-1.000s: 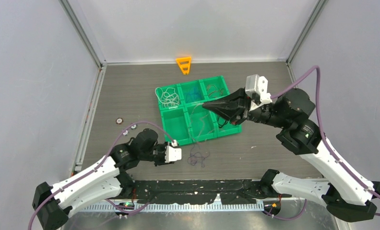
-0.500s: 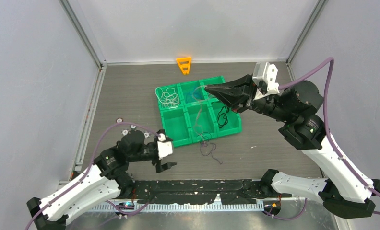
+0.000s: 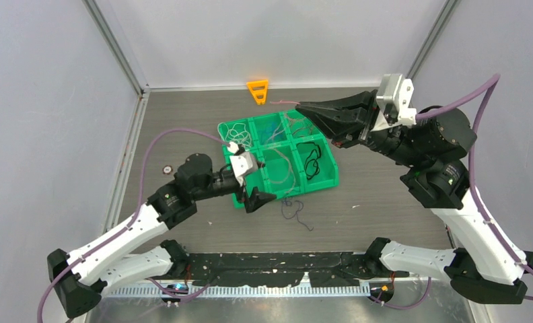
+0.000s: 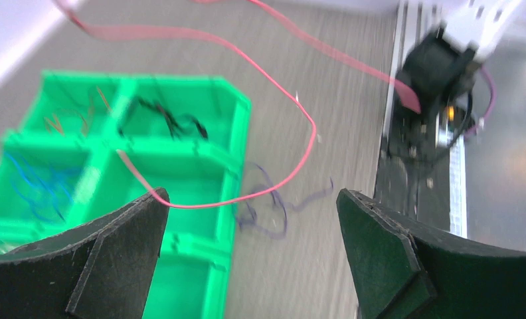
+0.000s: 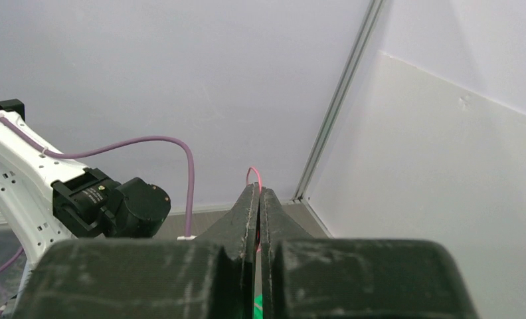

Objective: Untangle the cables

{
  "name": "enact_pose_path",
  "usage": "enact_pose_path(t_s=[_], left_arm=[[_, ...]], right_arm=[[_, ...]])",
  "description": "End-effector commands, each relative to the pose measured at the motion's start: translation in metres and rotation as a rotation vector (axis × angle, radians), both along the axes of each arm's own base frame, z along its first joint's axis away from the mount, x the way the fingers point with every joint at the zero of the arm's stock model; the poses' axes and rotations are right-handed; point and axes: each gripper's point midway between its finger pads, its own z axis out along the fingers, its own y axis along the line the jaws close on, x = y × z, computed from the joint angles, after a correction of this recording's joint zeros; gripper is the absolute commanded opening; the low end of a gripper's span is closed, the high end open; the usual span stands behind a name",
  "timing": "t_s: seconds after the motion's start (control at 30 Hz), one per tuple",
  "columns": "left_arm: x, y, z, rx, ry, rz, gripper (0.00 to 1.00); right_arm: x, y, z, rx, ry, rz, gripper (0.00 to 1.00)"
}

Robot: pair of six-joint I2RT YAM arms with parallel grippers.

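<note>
left arm [image 3: 126, 232]: reaches forward and inward from its base, elbow bent, wrist pitched slightly downward. left gripper [image 3: 258, 199]: points nearly level and inward from the wrist, jaws spread wide; in the wrist view both fingers [image 4: 107, 249] stand well apart at either side of the frame. right arm [image 3: 476, 225]: rises steeply from its base, upper joints folded, forearm about level and pointing inward. right gripper [image 3: 305, 108]: held high, jaws pressed together, fingers [image 5: 244, 216] touching along their length. a thin red cable [image 5: 253, 174] is pinched at the tips and loops just above them.
</note>
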Motion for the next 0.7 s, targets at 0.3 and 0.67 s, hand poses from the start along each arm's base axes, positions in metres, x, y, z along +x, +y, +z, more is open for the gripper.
enact_pose_path(t_s=[0.3, 0.67], left_arm=[[0.029, -0.007, 0.068, -0.114, -0.152, 0.072, 1.00], [0.048, 0.080, -0.048, 0.156, -0.017, 0.321, 1.00]], right_arm=[[0.021, 0.003, 0.005, 0.057, -0.026, -0.075, 0.06], [0.069, 0.018, -0.094, -0.088, 0.024, -0.161, 0.05]])
